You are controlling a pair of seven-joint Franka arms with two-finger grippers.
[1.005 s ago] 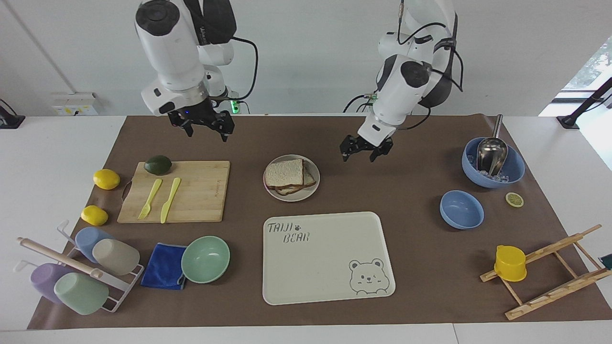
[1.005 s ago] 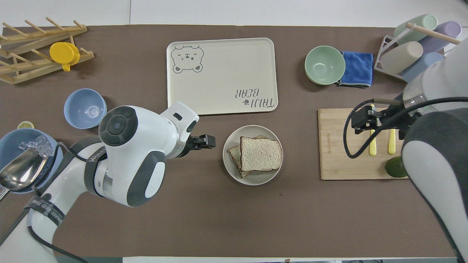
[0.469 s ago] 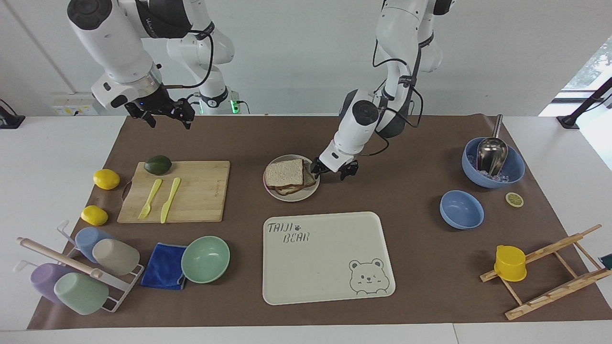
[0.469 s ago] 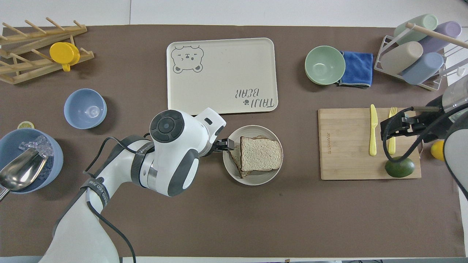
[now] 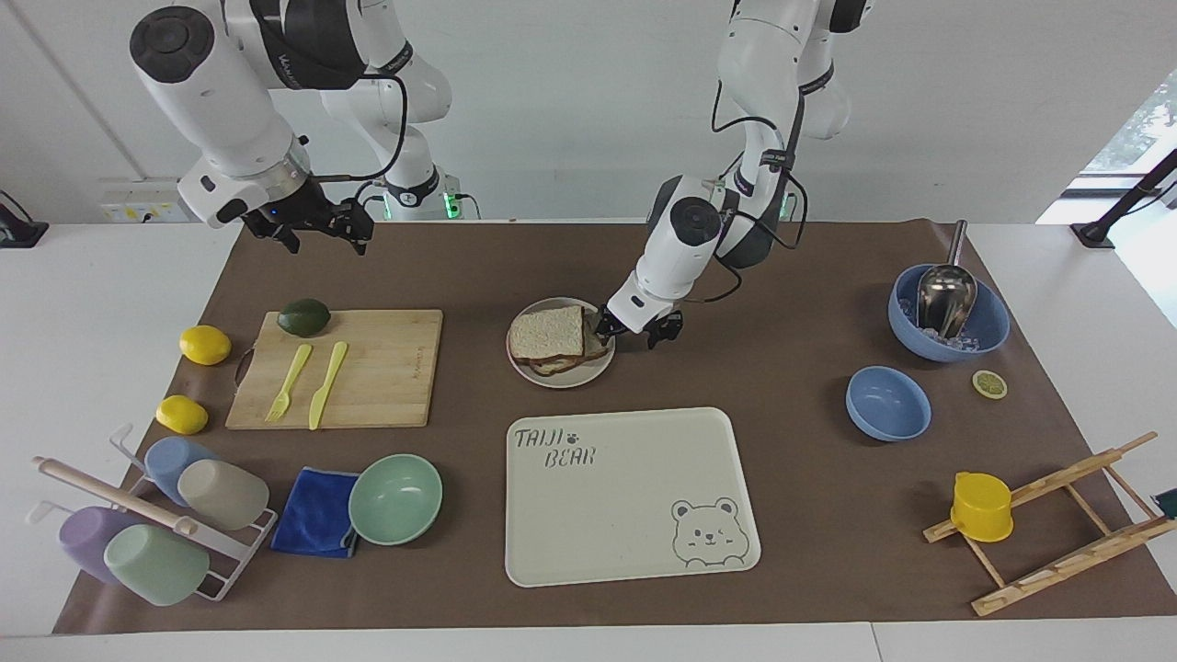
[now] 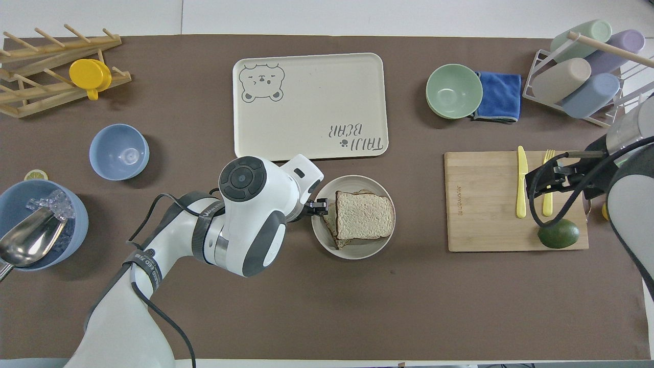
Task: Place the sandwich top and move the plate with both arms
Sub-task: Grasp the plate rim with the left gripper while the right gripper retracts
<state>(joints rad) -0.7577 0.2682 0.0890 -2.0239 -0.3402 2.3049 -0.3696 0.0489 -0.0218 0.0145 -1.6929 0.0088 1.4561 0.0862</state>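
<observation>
The sandwich top [image 5: 547, 333], a pale speckled slice with brown crust, lies on the stacked slices on the small round plate [image 5: 563, 381] at the table's middle. Both also show in the overhead view, the sandwich top [image 6: 364, 214] on the plate [image 6: 352, 253]. My left gripper [image 5: 634, 329] is low at the plate's rim on the left arm's side, open, with one finger at the rim; it also shows in the overhead view [image 6: 319, 206]. My right gripper [image 5: 320, 235] is open, empty and raised over the cutting board's end [image 6: 557, 176].
The bear-print tray [image 5: 634, 552] lies just farther from the robots than the plate. A cutting board [image 5: 386, 405] holds an avocado [image 5: 304, 317], fork and knife. Beside the tray are a mint bowl [image 5: 395, 498] and blue cloth. Blue bowls [image 5: 887, 403], lemons and racks lie toward the table's ends.
My left gripper came down from beside the plate and closed in on its rim. My right arm swung away toward its end of the table and is still moving slowly.
</observation>
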